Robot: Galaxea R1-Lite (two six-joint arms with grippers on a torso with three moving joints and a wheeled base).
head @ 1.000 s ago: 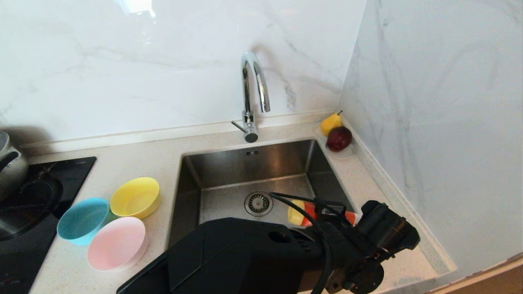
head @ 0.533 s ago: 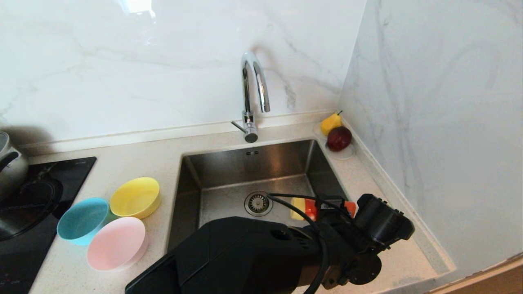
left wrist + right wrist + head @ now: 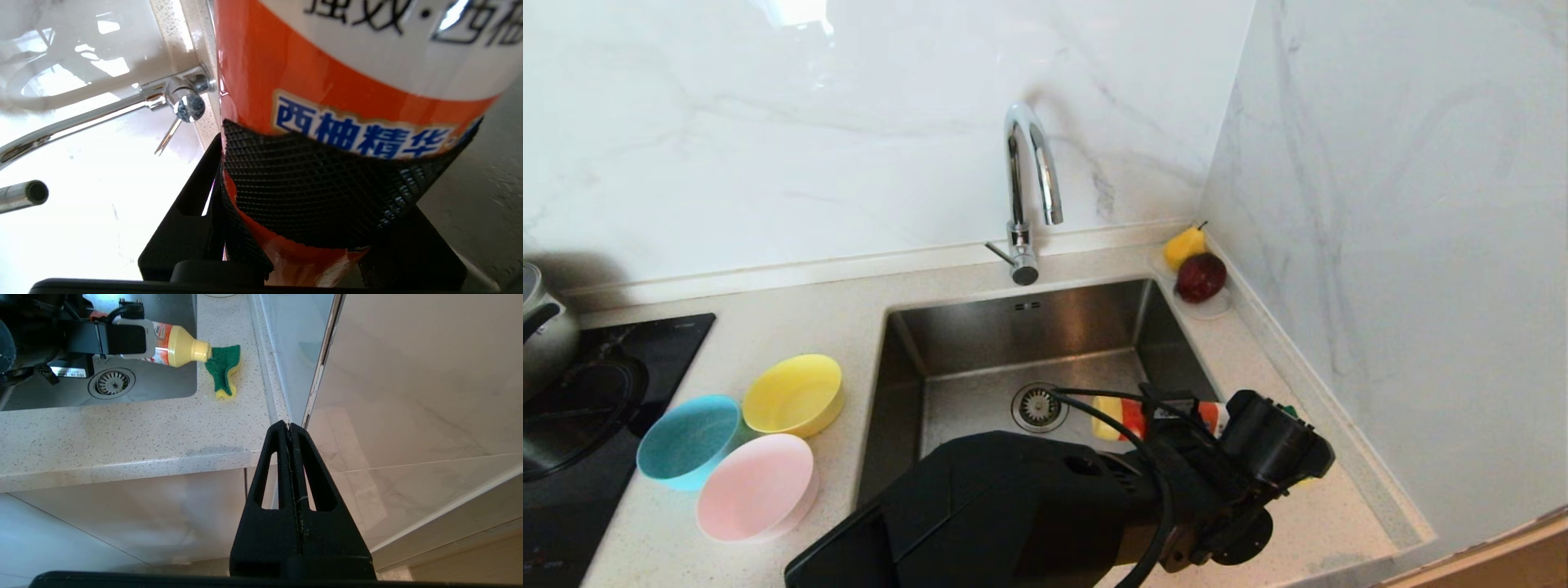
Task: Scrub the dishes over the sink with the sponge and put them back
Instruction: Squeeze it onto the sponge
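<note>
Left tool pinches detergent bottle sideways over sink, nozzle at sponge on bench beside sink. Right tool pressed together, parked below bench edge. Risk: overtilt or hard squeeze spills detergent past sponge. Bowls wait left of sink.

White marble-look wall panels fill the upper frame and meet a second marbled wall at right. A pale speckled countertop crosses the middle, a black cooktop at lower left. The bright patch at top is perhaps reflected window light.
</note>
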